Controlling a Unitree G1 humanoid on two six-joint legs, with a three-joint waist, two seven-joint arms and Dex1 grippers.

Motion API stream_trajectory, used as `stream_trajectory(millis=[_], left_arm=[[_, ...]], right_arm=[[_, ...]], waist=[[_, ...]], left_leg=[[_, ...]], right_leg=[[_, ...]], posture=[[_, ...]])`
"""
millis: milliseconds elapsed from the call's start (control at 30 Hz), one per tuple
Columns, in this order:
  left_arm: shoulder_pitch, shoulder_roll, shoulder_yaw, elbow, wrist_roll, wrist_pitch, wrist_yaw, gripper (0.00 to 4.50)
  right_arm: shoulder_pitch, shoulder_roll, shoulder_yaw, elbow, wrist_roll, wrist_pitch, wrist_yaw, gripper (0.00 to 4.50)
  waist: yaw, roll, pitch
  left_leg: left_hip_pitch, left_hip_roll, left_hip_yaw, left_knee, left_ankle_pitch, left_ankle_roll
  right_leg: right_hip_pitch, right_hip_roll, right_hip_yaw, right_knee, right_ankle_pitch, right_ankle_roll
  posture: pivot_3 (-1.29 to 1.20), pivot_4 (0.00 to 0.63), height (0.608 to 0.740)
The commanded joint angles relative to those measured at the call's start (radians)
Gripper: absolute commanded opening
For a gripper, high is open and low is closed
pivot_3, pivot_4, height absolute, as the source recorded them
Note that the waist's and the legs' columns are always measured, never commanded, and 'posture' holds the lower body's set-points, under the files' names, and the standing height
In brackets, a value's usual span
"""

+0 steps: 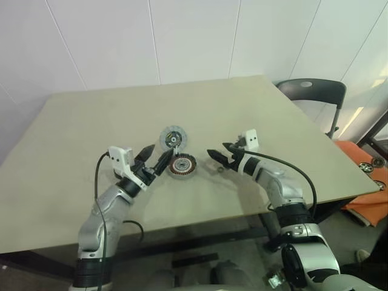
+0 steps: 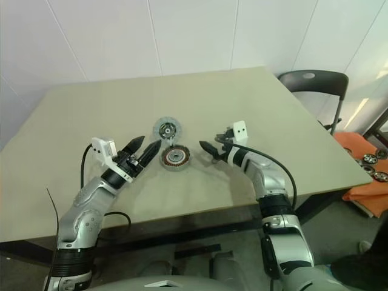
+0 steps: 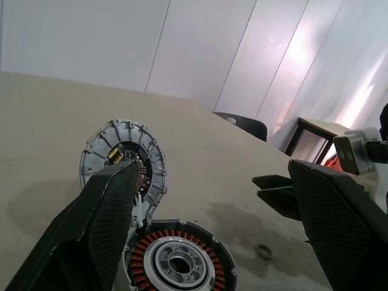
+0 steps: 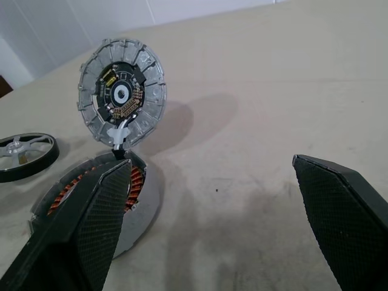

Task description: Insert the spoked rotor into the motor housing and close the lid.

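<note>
Flanking the housing (image 1: 182,165) with left gripper (image 1: 154,157) and right gripper (image 1: 217,151) wide open, empty; lid (image 1: 172,138) upright; rotor (image 4: 24,154) flat beside housing. Seemingly pre-pickup; next needs gripping rotor's rim.

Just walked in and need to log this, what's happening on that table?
Nothing is held yet. The left gripper and right gripper, both open, flank the motor housing, which lies on the table with its copper coils exposed. A grey ribbed disc stands upright at its far edge, like an open lid. A dark-rimmed spoked wheel lies nearby.
</note>
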Motion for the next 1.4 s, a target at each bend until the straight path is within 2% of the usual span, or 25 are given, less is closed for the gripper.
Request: stream_trajectory(millis=[33, 1400], left_arm=[[-0.002, -0.006, 0.007, -0.021, 0.002, -0.019, 0.005, 4.18], [-0.033, 0.008, -0.012, 0.005, 0.003, 0.002, -0.009, 4.18]], right_arm=[[-0.013, -0.010, -0.008, -0.022, -0.003, -0.014, -0.006, 4.44], [0.009, -0.002, -0.001, -0.038, -0.024, -0.029, -0.040, 4.44]], waist=[[0.000, 0.000, 0.000], [0.000, 0.000, 0.000]], left_leg=[[0.000, 0.000, 0.000, 0.000, 0.000, 0.000], [0.000, 0.000, 0.000, 0.000, 0.000, 0.000]], right_leg=[[0.000, 0.000, 0.000, 0.000, 0.000, 0.000], [0.000, 0.000, 0.000, 0.000, 0.000, 0.000]], posture=[[0.00, 0.000, 0.740], [0.00, 0.000, 0.740]])
